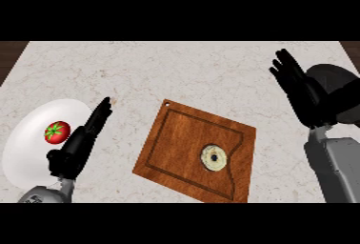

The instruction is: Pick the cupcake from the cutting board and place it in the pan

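Cupcake (215,157) sits on the cutting board (184,143), untouched.
Right robot hand (299,88), fingers straight and empty, hangs before the dark pan (343,93); left robot hand (81,140), also open and empty, overlaps a white plate (28,143) bearing a tomato (57,132) on the surface (175,71).

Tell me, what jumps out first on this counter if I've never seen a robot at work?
Probably the brown cutting board lying askew in the middle, with a pale cupcake on it. At the left a red tomato sits on a white plate. Two black hands, left hand and right hand, flank the board with fingers straight.
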You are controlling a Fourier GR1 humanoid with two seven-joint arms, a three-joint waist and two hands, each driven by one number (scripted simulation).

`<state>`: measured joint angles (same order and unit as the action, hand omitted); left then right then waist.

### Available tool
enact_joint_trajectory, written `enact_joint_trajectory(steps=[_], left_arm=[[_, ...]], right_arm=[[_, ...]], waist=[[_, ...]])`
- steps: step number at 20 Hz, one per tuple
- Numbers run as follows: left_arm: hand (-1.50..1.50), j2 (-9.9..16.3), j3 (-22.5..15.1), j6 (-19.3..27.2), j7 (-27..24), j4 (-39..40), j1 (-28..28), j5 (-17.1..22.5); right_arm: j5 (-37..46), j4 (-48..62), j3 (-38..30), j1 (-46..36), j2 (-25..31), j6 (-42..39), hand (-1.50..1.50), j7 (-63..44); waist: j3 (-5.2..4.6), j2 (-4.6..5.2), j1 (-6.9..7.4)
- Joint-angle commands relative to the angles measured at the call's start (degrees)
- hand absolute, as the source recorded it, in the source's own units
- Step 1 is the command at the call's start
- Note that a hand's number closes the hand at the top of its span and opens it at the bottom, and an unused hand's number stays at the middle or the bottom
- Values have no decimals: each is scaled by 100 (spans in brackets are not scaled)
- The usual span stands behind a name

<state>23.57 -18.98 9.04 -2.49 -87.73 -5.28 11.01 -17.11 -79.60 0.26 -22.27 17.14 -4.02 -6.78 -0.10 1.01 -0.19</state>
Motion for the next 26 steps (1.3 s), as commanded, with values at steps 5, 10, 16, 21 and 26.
enact_joint_trajectory(steps=[5,10,16,21,26], left_arm=[[0,-130,826,455,457,-22,-290,438],[0,-109,1216,538,933,-26,-324,830],[0,-294,1164,694,1140,-173,-411,720],[0,-5,1448,289,1328,-178,-379,915],[0,-239,1400,396,1210,-173,-514,755]], right_arm=[[-899,-347,434,-982,-523,-1473,150,497],[961,-1040,550,83,643,-1389,150,1912],[1817,-792,223,867,1580,-1753,-150,3126],[2241,-991,331,205,1932,-2036,-150,3002],[2691,-1441,1026,-469,1796,-2340,-150,1930]], waist=[[23,-89,270],[21,-120,-85],[17,-99,-13],[9,-103,53],[3,-103,78]])
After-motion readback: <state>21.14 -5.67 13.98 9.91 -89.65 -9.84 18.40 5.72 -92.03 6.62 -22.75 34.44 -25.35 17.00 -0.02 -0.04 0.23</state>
